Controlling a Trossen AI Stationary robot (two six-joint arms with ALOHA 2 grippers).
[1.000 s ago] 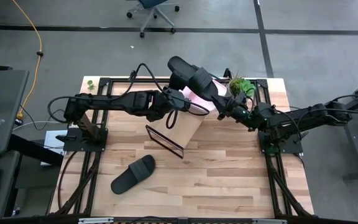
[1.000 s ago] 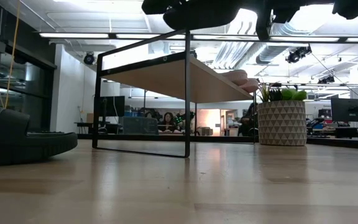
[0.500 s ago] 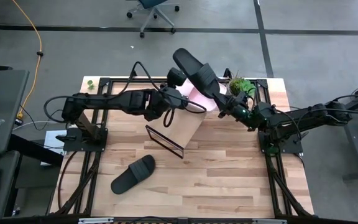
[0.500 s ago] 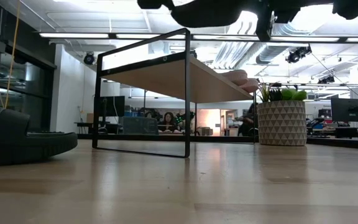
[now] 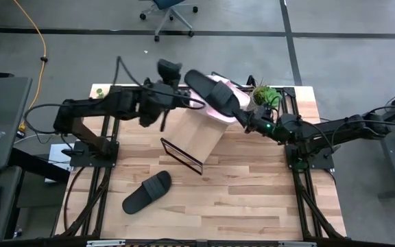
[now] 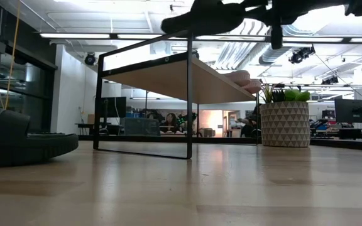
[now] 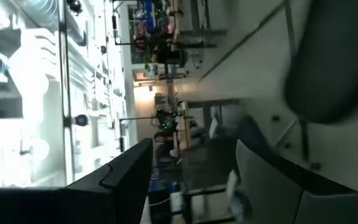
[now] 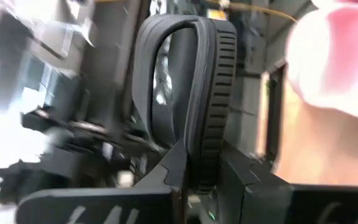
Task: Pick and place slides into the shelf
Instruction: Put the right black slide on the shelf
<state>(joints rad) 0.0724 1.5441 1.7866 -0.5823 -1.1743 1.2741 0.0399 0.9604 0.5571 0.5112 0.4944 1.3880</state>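
My right gripper (image 5: 244,118) is shut on a black slide (image 5: 213,91) and holds it in the air over the far end of the shelf (image 5: 196,134). The shelf is a slanted light-wood board on a thin black frame. Two pale pink slides (image 5: 217,111) lie on its far end, partly hidden under the held one. In the low view the pink slides (image 6: 244,78) show on the board's right end. A second black slide (image 5: 147,192) lies sole down on the table near the near-left corner. My left gripper (image 5: 168,70) is open and raised left of the held slide, touching nothing. My right gripper pinches the sole's edge (image 8: 202,163) between its two fingers, at the end of the slide nearest the gripper. It comes at the slide from the table's right, roughly level. The slide is lifted clear and is held roughly flat, sole down, reaching away from the fingers toward the far left, strap (image 8: 151,74) on top.
A potted plant (image 5: 266,95) in a patterned pot (image 6: 285,124) stands at the table's far edge, just right of the shelf. Black frame rails run along the table's left and right sides. Bare planks (image 5: 245,185) lie on the near right. People sit in the room behind.
My left gripper has drawn away from the held slide, rising and moving toward the table's far-left side. My right gripper has stayed shut on the black slide, which has turned and tipped a little over the shelf's far end.
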